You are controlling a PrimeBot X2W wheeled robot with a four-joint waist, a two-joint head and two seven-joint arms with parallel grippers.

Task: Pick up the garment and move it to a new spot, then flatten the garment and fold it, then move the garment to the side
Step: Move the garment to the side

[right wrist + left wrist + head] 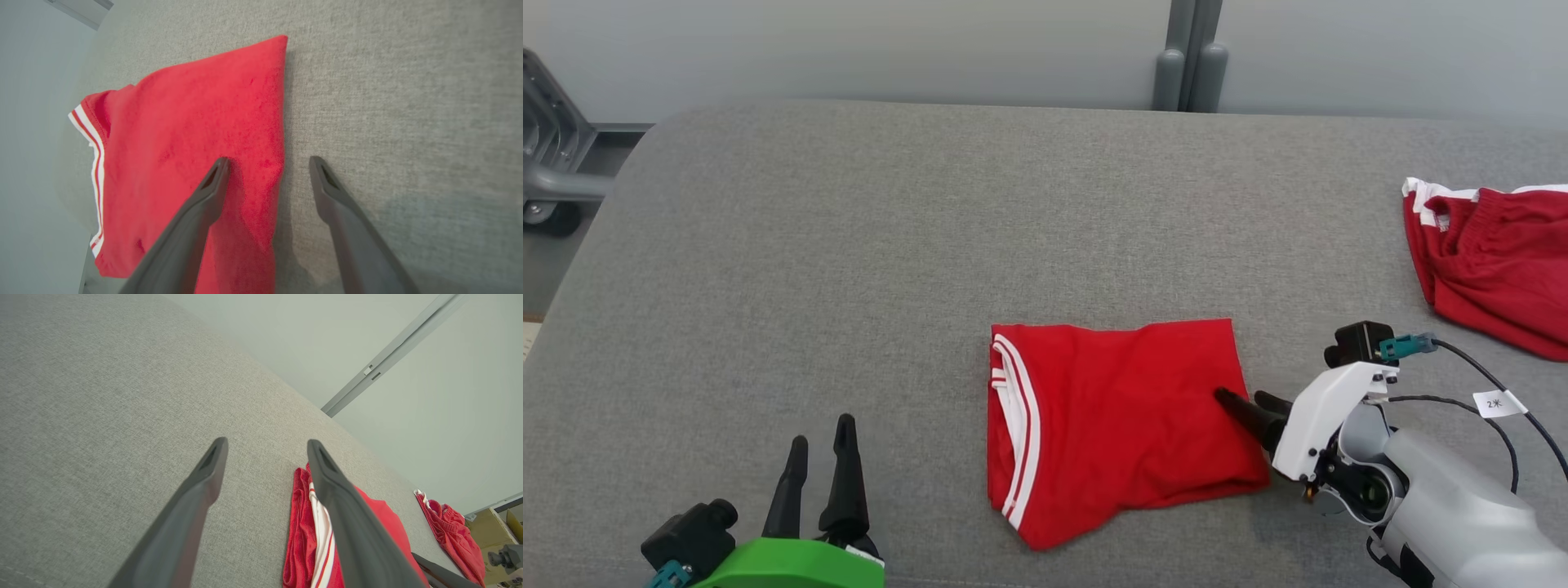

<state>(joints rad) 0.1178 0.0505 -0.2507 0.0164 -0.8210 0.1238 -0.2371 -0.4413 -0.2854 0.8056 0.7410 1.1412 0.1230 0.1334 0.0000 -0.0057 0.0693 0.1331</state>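
Observation:
The garment (1119, 416) is red with white stripes along one hem and lies folded into a rough rectangle at the middle front of the grey fabric surface (849, 245). My right gripper (1241, 398) is open at the garment's right edge. In the right wrist view, one finger of the right gripper (269, 161) sits over the red cloth (184, 122) and the other over bare grey fabric. My left gripper (823, 430) is open at the lower left, well apart from the garment, with nothing between its fingers. The left wrist view has the left gripper (266, 443) over grey fabric, the garment (302, 531) behind its right finger.
A second red garment with white trim (1494, 261) lies crumpled at the far right edge of the surface. A metal frame on wheels (547, 155) stands off the left end. A grey post (1188, 57) rises behind the back edge. A cardboard box (490, 526) sits beyond the right end.

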